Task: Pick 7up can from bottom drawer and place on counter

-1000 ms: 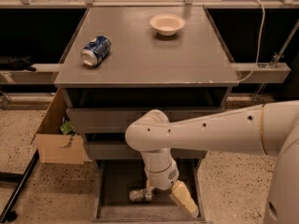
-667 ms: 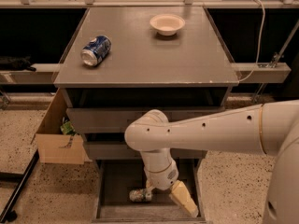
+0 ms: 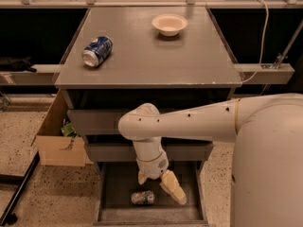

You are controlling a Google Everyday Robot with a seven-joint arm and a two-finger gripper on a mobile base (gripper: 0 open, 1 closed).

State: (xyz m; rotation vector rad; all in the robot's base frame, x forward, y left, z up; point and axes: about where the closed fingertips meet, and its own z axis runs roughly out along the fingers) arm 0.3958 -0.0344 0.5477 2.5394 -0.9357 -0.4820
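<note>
1. At 9 o'clock of the grey cabinet, a cardboard box (image 3: pixel 56 144) stands on the speckled floor, just beside the cabinet's side. Its top is open and something green shows inside.
2. On the counter (image 3: pixel 151 65), toward 10 o'clock of its surface, a blue and white can (image 3: pixel 97 51) lies on its side. Its silvery end faces 7 o'clock.
3. The bottom drawer (image 3: pixel 112 186) is pulled out at 6 o'clock of the view, below two shallower drawer fronts. Its flat grey floor is open to the camera.
4. The 7up can (image 3: pixel 143 197) lies on its side on the drawer floor, about mid-width. Its long axis runs from 9 to 3 o'clock, and it is not on the counter.
5. The gripper (image 3: pixel 157 182) hangs inside the bottom drawer, at 1 o'clock of the 7up can and just beside it. Its jaws are spread wide and hold nothing. One short finger (image 3: pixel 141 177) sits at 12 o'clock of the can, and the longer pale yellow one is at 3 o'clock of it. I cannot tell whether either touches the can.
6. A shallow white bowl (image 3: pixel 169 24) stands upright at 1 o'clock of the counter, well apart from the blue and white can.
7. The white arm (image 3: pixel 189 124) reaches in from 3 o'clock across the upper drawer fronts, then bends down into the drawer.
8. A pale cable (image 3: pixel 262 37) hangs at 2 o'clock, beside the counter's edge.
</note>
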